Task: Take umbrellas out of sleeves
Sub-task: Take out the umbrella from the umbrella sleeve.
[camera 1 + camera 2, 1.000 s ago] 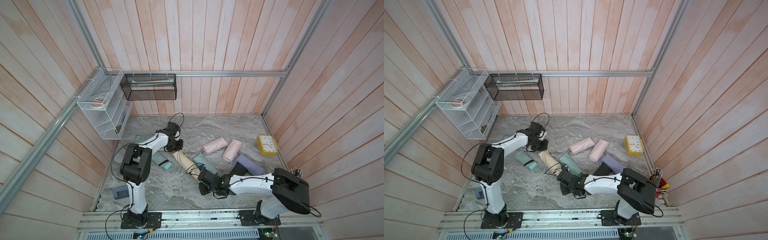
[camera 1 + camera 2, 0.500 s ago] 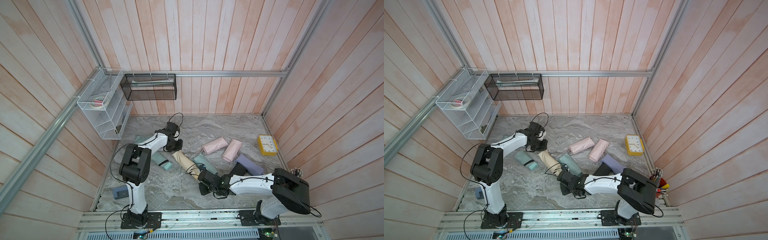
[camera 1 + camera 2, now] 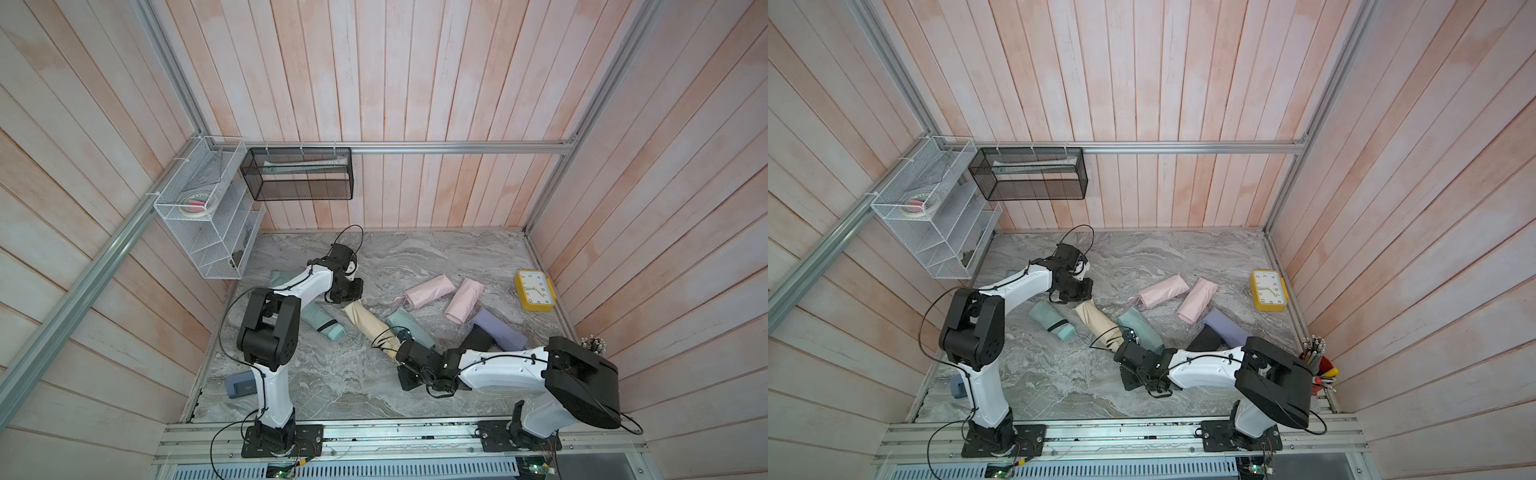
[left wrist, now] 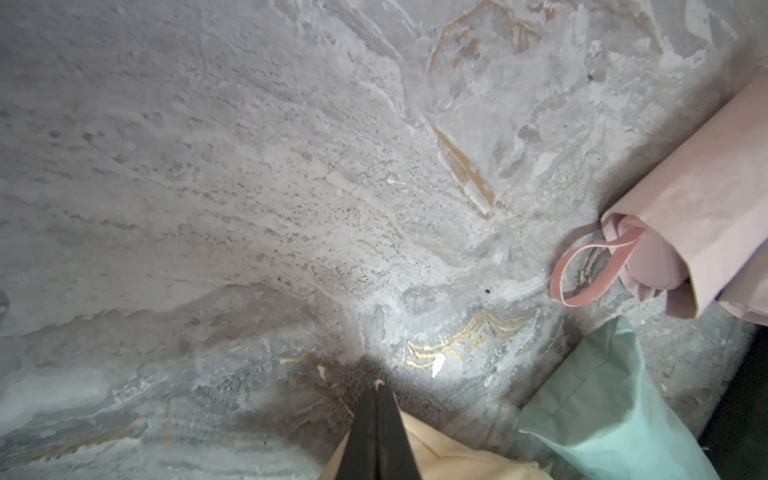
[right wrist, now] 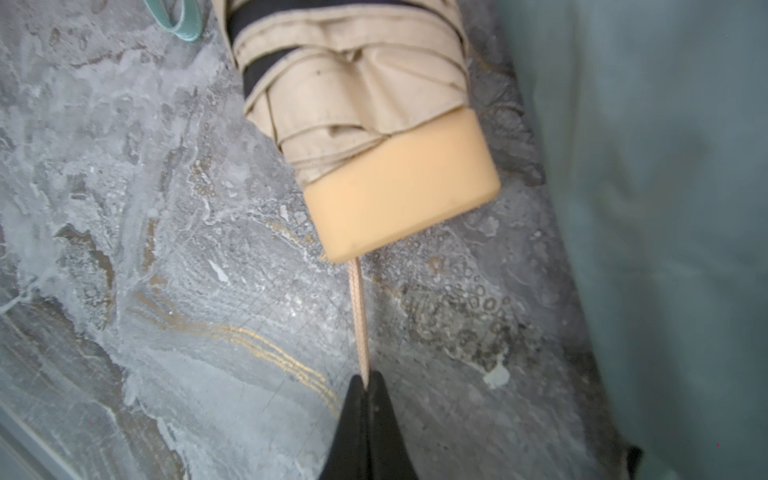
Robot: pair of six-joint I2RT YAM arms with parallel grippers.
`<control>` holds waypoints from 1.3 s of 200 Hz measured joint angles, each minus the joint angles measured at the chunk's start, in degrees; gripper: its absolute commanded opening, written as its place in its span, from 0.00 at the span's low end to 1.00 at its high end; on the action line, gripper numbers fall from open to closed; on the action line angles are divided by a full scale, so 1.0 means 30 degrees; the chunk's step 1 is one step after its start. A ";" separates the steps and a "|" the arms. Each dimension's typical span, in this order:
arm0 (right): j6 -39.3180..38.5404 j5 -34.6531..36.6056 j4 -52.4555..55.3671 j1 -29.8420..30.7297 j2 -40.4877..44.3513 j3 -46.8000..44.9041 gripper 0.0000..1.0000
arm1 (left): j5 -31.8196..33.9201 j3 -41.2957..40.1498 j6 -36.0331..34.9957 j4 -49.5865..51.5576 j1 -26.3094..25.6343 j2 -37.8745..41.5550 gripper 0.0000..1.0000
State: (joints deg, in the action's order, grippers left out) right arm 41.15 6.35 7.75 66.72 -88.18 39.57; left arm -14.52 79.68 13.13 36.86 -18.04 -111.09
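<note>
Compared with the views of a second ago, the left arm has shifted slightly left, drawing the far end of the cream-yellow sleeve with it; the right arm has stayed nearly still.

**Grip state**
- The left gripper (image 4: 376,388) is clenched on the far end of the cream-yellow sleeve (image 3: 365,320), which lies at mid-table.
- The right gripper (image 5: 365,384) is clenched on the wrist cord (image 5: 359,316) of the cream-yellow umbrella (image 5: 353,83). The cord runs straight from the handle (image 5: 401,187) to the jaws.
- The handle and some pleated fabric stand clear of the sleeve's near end.

**Count, in both top views**
- Cream-yellow: one sleeve and one umbrella.
- Pink: two, the looped pink sleeve (image 3: 428,291) and the plain pink sleeve (image 3: 463,305).
- Mint: one mint sleeve (image 3: 409,328), just beside the cream-yellow one, and one mint umbrella (image 3: 322,322) with a black band, beside the left arm.
- A further mint piece (image 3: 272,276) shows behind that arm. You cannot tell whether it joins the mint umbrella.
- Lavender: one lavender sleeve (image 3: 498,332).
- Black: one black piece (image 3: 478,338), partly under the right arm.
- Other: one yellow clock (image 3: 535,290) and one blue-grey device (image 3: 241,384).

**Edges and room**
- Bare marble lies between the right gripper and the front rail (image 3: 374,432).
- Bare marble also runs along the back wall.
- The clock sits near the right wall.
- The blue-grey device sits at the left edge.
</note>
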 measured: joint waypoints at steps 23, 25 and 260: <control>0.0015 0.0000 0.0000 0.0000 0.0007 0.0000 0.00 | 0.0015 0.0000 -0.0007 -0.0080 0.0219 0.0248 0.00; 0.0022 0.0000 0.0000 0.0000 0.0007 0.0000 0.00 | 0.0007 0.0000 -0.0007 -0.0087 0.0240 0.0262 0.00; 0.0860 0.0299 0.0044 0.0663 0.0437 -0.0430 0.00 | 0.0015 -0.0291 -0.0007 -0.0146 0.0678 0.0896 0.00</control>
State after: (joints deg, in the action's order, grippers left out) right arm 43.72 7.25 7.88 68.71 -86.87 38.28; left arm -14.48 78.81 13.10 36.42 -16.01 -108.40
